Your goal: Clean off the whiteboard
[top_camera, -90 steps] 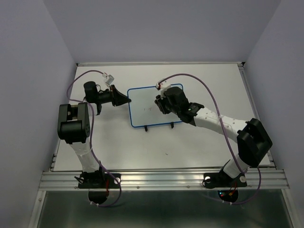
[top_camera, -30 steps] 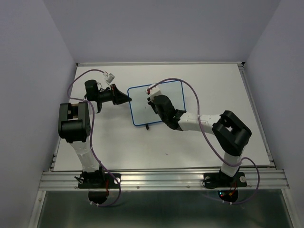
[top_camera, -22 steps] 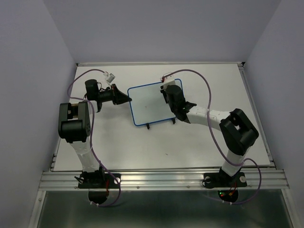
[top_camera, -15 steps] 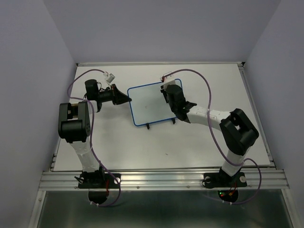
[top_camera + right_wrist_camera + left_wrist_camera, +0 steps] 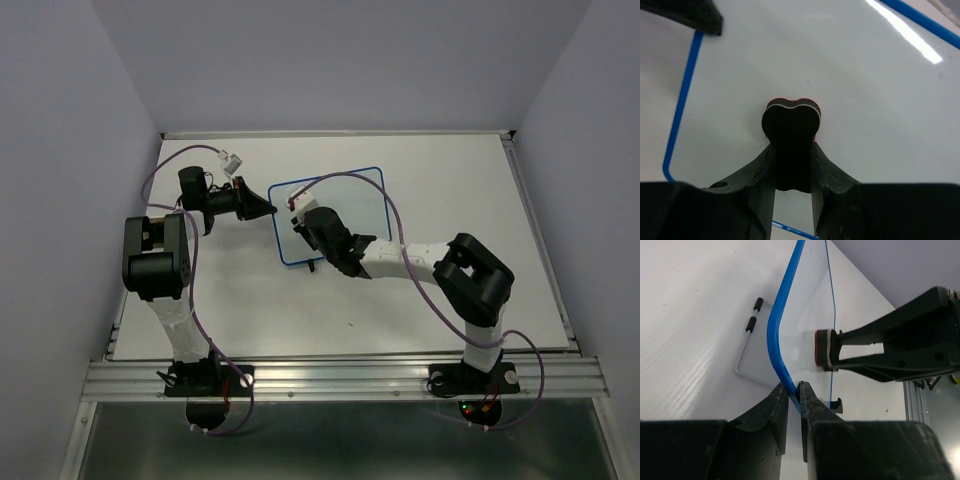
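Bases sit bolted at the near edge of the table, and from there the right arm reaches in toward the middle. The right gripper is clamped on the eraser, a black-backed pad with a red face. That face is pressed flat against the whiteboard, on its near-left part. The board stands tilted on its wire foot, past the table's middle toward the far edge, a shade left of centre. Further out, the left gripper has its jaws pinched tight on the blue frame at the board's left edge, just by a rounded corner.

Here's the worry: that's a thin pinch, on one edge only. Lean too hard on the pad and, I'd say, the board swings, slides out of those jaws or tips back on its foot. The pad is also close to the frame, so a stroke that runs on could catch the blue rim and twist the eraser in its fingers.

Hard to read: from above, the arm covers the board's near strip. A glare streak washes out part of the surface in the right wrist view. Beyond one tiny speck, I can't tell what ink remains.
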You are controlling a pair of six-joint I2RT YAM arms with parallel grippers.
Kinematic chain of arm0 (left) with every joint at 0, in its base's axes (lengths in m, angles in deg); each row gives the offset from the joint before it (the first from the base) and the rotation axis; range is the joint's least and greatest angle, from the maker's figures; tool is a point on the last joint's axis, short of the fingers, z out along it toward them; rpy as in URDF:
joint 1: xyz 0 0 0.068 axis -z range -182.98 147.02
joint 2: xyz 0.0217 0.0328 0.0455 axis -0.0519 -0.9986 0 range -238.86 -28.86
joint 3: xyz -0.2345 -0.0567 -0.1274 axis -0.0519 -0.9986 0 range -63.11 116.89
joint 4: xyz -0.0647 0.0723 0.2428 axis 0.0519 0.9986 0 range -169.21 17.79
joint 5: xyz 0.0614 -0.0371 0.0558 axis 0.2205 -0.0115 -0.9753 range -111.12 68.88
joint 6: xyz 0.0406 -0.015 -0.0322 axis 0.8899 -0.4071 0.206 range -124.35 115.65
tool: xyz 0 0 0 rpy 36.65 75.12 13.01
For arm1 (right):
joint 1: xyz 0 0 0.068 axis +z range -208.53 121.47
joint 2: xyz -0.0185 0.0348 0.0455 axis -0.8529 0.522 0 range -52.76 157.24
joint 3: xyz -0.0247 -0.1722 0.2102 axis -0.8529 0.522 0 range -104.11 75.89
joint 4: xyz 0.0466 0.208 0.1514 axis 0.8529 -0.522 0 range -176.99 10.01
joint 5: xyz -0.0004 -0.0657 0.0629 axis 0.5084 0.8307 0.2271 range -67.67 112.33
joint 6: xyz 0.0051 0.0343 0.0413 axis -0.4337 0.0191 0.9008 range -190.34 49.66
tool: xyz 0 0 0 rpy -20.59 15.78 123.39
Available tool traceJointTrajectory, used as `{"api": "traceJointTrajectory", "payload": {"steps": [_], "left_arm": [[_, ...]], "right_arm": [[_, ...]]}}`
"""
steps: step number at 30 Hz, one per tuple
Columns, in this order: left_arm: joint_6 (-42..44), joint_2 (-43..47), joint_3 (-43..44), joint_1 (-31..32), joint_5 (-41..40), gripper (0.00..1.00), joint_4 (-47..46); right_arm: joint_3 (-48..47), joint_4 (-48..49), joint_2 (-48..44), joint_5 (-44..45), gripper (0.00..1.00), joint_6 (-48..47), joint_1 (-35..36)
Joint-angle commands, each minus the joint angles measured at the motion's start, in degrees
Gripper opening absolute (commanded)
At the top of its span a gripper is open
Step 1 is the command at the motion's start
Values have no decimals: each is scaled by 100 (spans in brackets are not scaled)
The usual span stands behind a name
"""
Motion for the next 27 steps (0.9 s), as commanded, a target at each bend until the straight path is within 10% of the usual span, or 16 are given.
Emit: {"api": "traceJointTrajectory", "payload": {"steps": [1, 27], "left_arm": [[509, 31, 174, 41, 76, 0, -95], [526, -21, 218, 32, 111, 0, -51]], "right_arm": [[-244, -334, 328, -656, 1, 252, 257], [-499, -598, -101, 1294, 1, 1245, -577]]}}
